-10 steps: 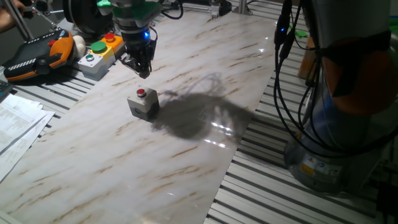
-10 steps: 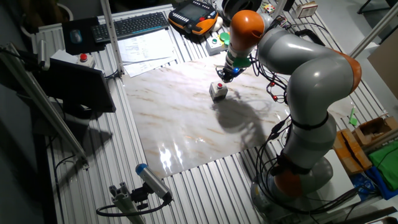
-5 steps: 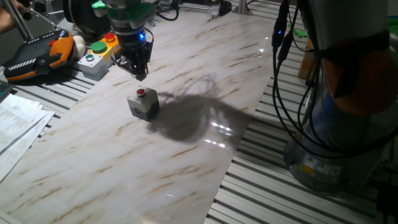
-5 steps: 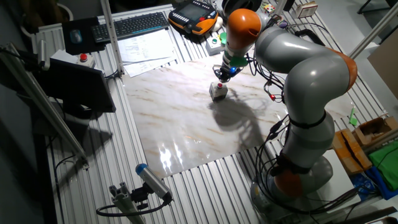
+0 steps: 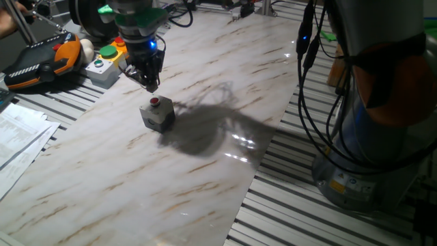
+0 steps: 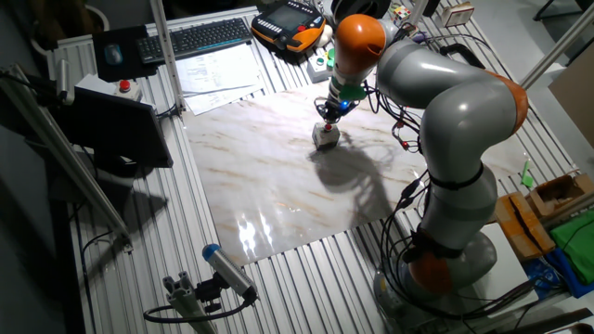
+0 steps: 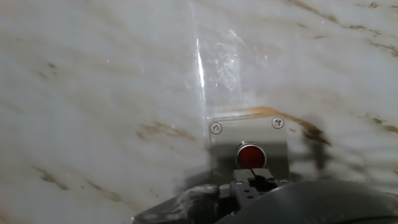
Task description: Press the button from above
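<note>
Since the earlier frames the end effector (image 5: 151, 85) has slid toward the left of the frame in one fixed view, from up and to the right of the button (image 5: 155, 102) to a spot just above it, tips near but apart from the red cap. That suggests the sideways alignment is nearly done and the downward press is what remains. The button sits on its grey box left of centre on the marbled table (image 5: 205, 171), the arm's shadow spreading to its right. At upper left a yellow and grey box with green and red buttons (image 5: 109, 58) and an orange and black pendant (image 5: 41, 61) lie off the marble, well apart from the path down.

In the other fixed view the end effector (image 6: 329, 111) hangs over the button (image 6: 325, 134) at upper centre, the grey arm (image 6: 445, 121) arching in from the right. A keyboard (image 6: 200, 37) and papers (image 6: 223, 70) lie at the top, far from the work.

In the hand view the button (image 7: 250, 154) shows low and right of centre, just beyond the fingertips (image 7: 252, 180), which look pressed together with no gap and hold nothing. Nothing stands between them and the cap.
</note>
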You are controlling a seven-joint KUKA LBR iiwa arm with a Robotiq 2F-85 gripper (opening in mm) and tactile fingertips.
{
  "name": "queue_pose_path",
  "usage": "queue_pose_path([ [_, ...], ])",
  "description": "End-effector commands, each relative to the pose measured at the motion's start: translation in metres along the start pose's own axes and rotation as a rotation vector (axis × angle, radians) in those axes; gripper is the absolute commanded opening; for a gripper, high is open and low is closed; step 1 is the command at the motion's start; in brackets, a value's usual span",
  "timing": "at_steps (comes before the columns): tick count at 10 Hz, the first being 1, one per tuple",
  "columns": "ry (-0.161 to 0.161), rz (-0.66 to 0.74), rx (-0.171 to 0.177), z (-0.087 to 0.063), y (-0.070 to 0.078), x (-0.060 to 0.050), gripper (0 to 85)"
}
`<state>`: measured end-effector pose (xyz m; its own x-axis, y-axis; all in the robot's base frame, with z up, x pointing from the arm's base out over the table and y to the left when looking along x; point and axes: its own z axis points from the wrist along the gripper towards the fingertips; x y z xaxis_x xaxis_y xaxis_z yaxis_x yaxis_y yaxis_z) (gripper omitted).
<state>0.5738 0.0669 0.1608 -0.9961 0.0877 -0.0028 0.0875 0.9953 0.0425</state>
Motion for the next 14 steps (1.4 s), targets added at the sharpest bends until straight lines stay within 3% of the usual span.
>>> queue_pose_path([
  [1,0.0,0.001,-0.004,0.003,0.0,0.0,0.7],
  [3,0.002,0.01,-0.002,0.003,0.001,0.0,6.3],
  [5,-0.015,0.03,-0.001,0.004,0.001,0.0,35.3],
  [6,-0.02,0.042,-0.002,0.004,0.001,0.0,45.3],
  [9,-0.028,0.023,0.033,0.004,-0.002,-0.001,54.0],
  [12,-0.027,0.017,0.04,0.015,-0.02,-0.002,55.3],
  [14,-0.008,0.026,0.051,0.019,-0.025,-0.001,55.3],
])
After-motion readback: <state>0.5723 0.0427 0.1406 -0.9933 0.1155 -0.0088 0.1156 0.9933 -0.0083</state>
